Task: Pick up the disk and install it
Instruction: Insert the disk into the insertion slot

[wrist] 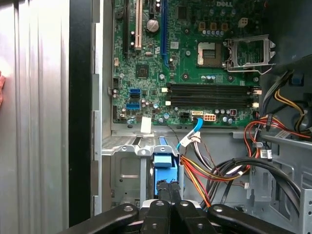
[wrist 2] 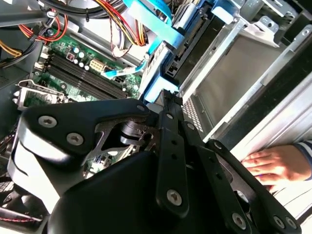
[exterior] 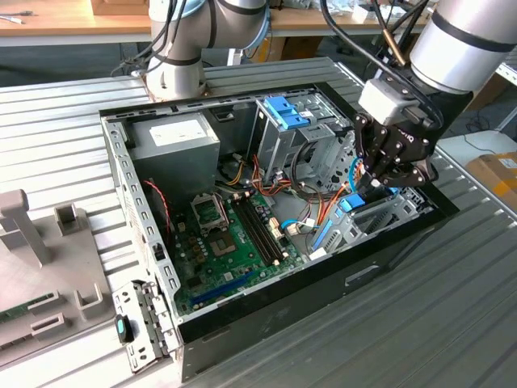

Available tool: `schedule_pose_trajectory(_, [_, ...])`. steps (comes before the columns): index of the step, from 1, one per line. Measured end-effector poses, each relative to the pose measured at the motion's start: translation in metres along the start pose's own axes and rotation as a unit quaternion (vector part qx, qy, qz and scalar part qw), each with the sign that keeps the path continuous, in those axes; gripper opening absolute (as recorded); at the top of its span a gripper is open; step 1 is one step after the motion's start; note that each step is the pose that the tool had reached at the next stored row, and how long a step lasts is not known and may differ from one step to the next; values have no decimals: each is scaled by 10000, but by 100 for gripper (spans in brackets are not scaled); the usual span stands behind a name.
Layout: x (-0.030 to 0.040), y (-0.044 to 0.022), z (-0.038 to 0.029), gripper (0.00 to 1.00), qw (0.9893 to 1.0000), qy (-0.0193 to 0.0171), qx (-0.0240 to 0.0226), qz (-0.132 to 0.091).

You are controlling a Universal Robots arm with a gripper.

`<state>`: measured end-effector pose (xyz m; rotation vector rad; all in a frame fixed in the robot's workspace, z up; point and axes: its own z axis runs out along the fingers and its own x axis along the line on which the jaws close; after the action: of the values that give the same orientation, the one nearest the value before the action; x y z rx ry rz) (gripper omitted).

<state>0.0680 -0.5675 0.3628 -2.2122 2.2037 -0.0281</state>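
We see the gripper (exterior: 373, 187) reaching into the open computer case (exterior: 266, 311), at about three o'clock of the case in the exterior view. Its fingers (wrist: 158, 187) are drawn close together and press on the top of the disk (wrist: 163, 168) in its blue carrier.

The disk stands on edge rather than flat. We judge this is so it can slide into the narrow grey drive bay (wrist: 124, 170) against the case wall. It sits at the bay's mouth, but we cannot tell how deep it is seated.

We take the push on the top edge to be deliberate, since it leaves the disk's sides free to pass between the bay's walls.

The motherboard (exterior: 230, 242) lies toward eight o'clock of the gripper in the exterior view. A bundle of coloured cables (wrist: 214, 175) runs close beside the disk, so the approach from above keeps clear of it.

The grey power-supply box (exterior: 174, 137) sits well apart, near eleven o'clock of the case.

In the second wrist view a person's hand (wrist 2: 270, 163) rests outside the case wall, away from the bay. We cannot tell why it is there.
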Motion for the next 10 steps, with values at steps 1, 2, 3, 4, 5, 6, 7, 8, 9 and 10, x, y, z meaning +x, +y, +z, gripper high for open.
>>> schedule_pose_trajectory(1, [0,0,0,11,10000,1,0,0])
schedule_pose_trajectory(2, [0,1,36,11,10000,-1,0,0])
schedule_pose_trajectory(3, [0,2,78,11,10000,0,0,0])
schedule_pose_trajectory(4, [0,3,103,11,10000,0,0,0])
schedule_pose_trajectory(5, [0,3,113,11,10000,-1,0,0])
schedule_pose_trajectory(6, [0,3,118,11,10000,1,0,0])
schedule_pose_trajectory(7, [2,5,170,11,10000,0,0,0])
schedule_pose_trajectory(8, [2,5,198,11,10000,-1,-1,0])
schedule_pose_trajectory(9, [2,5,197,11,10000,0,-1,0])
schedule_pose_trajectory(10, [3,6,228,11,10000,-1,-1,0])
